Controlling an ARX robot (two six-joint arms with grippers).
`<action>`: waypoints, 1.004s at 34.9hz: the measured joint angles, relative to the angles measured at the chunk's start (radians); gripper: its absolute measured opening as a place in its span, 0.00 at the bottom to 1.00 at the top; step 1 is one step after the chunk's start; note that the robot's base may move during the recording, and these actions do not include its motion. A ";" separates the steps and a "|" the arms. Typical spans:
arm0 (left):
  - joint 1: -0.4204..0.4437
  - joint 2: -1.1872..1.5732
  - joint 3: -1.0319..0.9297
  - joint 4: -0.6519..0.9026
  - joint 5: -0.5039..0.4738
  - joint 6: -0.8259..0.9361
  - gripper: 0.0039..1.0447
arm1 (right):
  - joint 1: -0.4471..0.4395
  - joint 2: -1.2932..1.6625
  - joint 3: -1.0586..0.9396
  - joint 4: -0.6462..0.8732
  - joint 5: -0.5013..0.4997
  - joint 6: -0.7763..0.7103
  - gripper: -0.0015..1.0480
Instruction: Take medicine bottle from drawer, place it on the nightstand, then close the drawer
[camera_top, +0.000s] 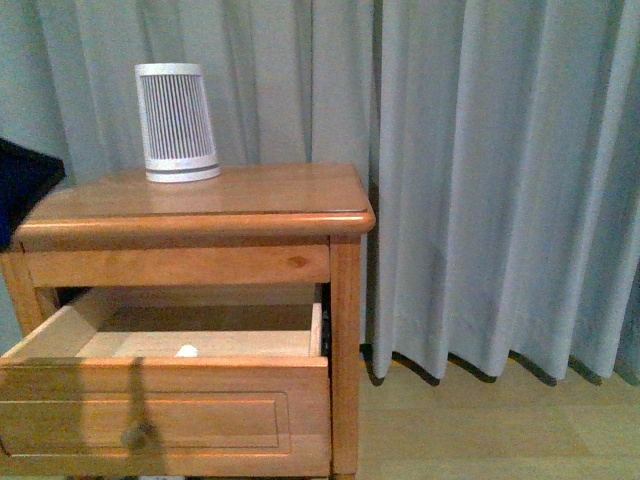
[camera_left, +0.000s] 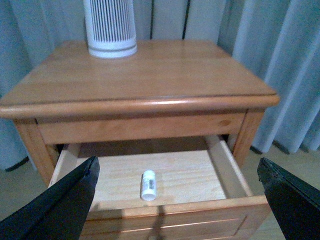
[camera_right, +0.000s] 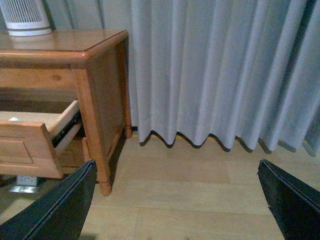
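White plastic medicine bottle (camera_left: 148, 185) lies on its side, lower centre, inside the open orange-brown wooden drawer (camera_left: 175, 206). The left claw (camera_left: 177, 167) gapes wide, framing it for a grab. The right claw (camera_right: 175, 167), equally spread, hangs aside.

Free room above open drawer's (camera_left: 229, 172) front half

Medicine bottle (camera_left: 148, 184) lies in the drawer (camera_left: 220, 170) (front edge), under nightstand (camera_left: 150, 80) top
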 joint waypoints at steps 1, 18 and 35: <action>-0.017 -0.058 -0.009 -0.028 -0.008 -0.004 0.94 | 0.000 0.000 0.000 0.000 0.000 0.000 0.93; -0.150 -0.653 -0.197 -0.412 -0.316 -0.031 0.76 | 0.000 0.000 0.000 0.000 0.000 0.000 0.93; 0.103 -0.851 -0.437 -0.378 -0.102 -0.002 0.02 | 0.000 0.000 0.000 0.000 -0.001 0.000 0.93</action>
